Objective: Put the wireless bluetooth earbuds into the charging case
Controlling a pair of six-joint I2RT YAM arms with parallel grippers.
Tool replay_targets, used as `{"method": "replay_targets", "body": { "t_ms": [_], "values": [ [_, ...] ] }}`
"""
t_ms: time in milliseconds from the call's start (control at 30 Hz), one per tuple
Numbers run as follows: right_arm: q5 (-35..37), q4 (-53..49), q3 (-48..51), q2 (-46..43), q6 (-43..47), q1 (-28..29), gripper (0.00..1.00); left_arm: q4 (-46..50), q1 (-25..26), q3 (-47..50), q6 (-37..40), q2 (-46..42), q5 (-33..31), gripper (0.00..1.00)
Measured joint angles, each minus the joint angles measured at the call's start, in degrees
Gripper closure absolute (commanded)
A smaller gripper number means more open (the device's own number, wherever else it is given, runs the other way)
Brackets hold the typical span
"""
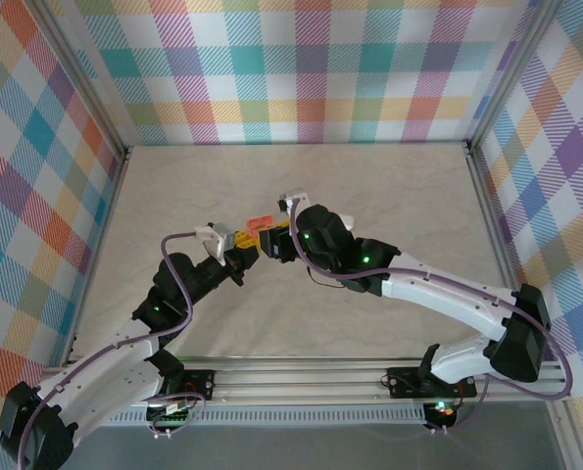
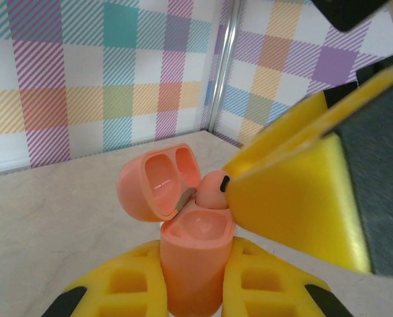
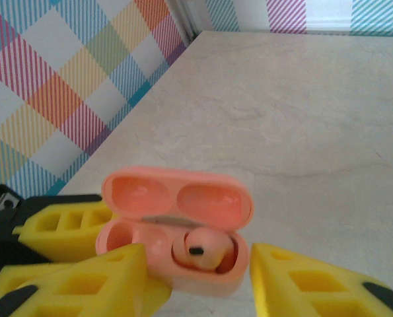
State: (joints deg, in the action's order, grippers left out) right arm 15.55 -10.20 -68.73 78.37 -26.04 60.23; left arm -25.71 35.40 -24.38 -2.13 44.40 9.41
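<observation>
Between the fingers of the left tool, the salmon-pink charging case is pinched upright, lid open. One pink earbud is seen resting in a well, apparently not fully seated, with the right tool spread either side. Were a finger dragged past it, the earbud could be flicked onto the surface

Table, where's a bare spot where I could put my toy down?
Bare table runs along the back wall and into the far right corner, past the right arm. Another patch sits between both arms and the front rail. The middle is crowded: the left end effector and right end effector meet at the pink case.
</observation>
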Motion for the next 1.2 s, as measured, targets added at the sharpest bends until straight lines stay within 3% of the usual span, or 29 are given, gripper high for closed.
{"method": "replay_targets", "body": {
  "t_ms": [667, 967, 1200],
  "values": [
    [-7.82, -4.87, -2.95, -3.58, -7.50, -0.72, 0.47, 2.64, 0.00, -2.58, -1.14, -1.92, -0.15, 1.00],
    [-10.69, -4.81, -2.93, -7.48, -9.40, -1.40, 0.47, 9.90, 0.04, -4.20, -1.25, -5.75, -2.73, 1.00],
    [-8.70, -4.11, 0.20, -11.69, -10.25, -1.64, 0.46, 16.46, 0.07, -5.62, -0.83, -11.32, -4.74, 1.00]
  ]
}}
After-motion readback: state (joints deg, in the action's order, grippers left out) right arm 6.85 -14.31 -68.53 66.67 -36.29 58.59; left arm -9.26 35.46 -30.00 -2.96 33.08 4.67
